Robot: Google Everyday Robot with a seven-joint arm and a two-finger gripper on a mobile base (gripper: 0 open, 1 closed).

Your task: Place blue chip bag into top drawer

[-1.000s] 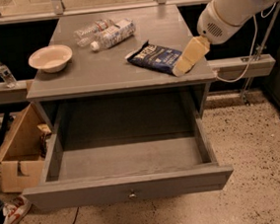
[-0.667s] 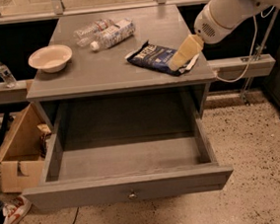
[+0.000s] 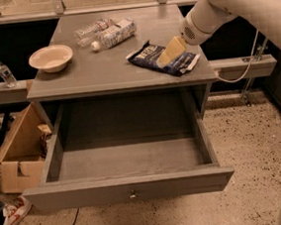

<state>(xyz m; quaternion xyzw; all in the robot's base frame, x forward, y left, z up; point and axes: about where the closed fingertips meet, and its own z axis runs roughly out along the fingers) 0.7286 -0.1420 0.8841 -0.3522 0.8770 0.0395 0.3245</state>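
1. My gripper (image 3: 163, 60) has moved in from the table's right edge and now rests over the blue chip bag (image 3: 145, 56); I cannot tell if it is open or gripping.
2. The bag lies on the tabletop (image 3: 102, 73), unlifted. The top drawer (image 3: 88, 193) below stands pulled out.
3. Bowl (image 3: 50, 57) and water bottles (image 3: 105, 33) sit beyond. A cardboard box (image 3: 20, 156) is on the floor to the left.

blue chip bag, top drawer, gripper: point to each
blue chip bag (image 3: 146, 54): camera view, lettered left half.
top drawer (image 3: 79, 194): camera view, front panel, left part.
gripper (image 3: 162, 61): camera view, its tip, over the bag's middle.
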